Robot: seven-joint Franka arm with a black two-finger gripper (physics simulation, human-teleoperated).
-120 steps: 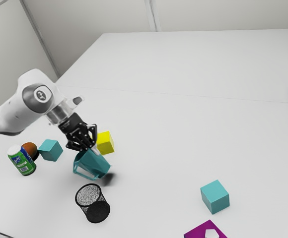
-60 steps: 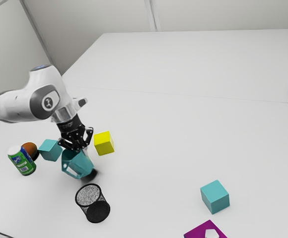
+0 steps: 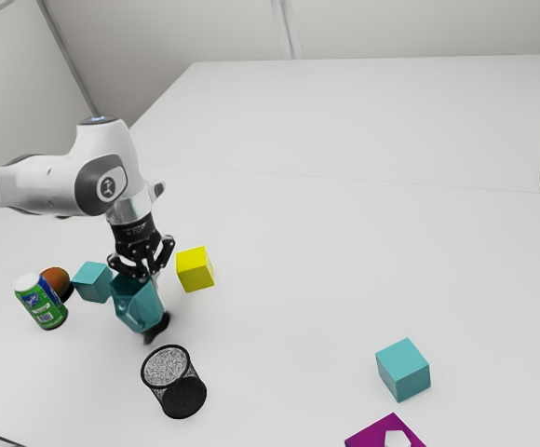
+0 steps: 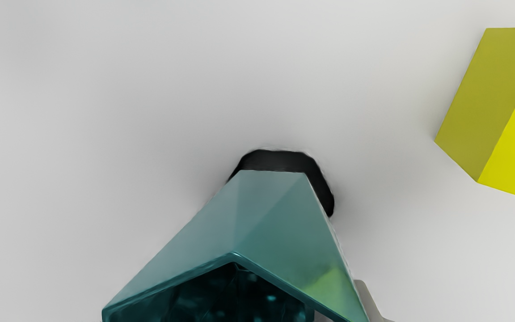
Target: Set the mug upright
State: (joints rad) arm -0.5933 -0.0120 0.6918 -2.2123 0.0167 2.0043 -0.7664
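From over here, I see the hand (image 3: pixel 150 277) pinching the teal mug (image 3: pixel 140 307) by its wall near the rim, mouth upward, leaning a little, its base seemingly just off the tabletop (image 3: pixel 307 289). I'd call this the righting step, nearly there: level it, lower it flat, then let go. The green-and-blue can (image 3: pixel 42 300) carries lettering I can't read; the arm (image 3: pixel 47 186) wears a dark emblem (image 3: pixel 108 187), no legible words.

Pale-walled room (image 3: pixel 419 28), white table (image 3: pixel 344 242)
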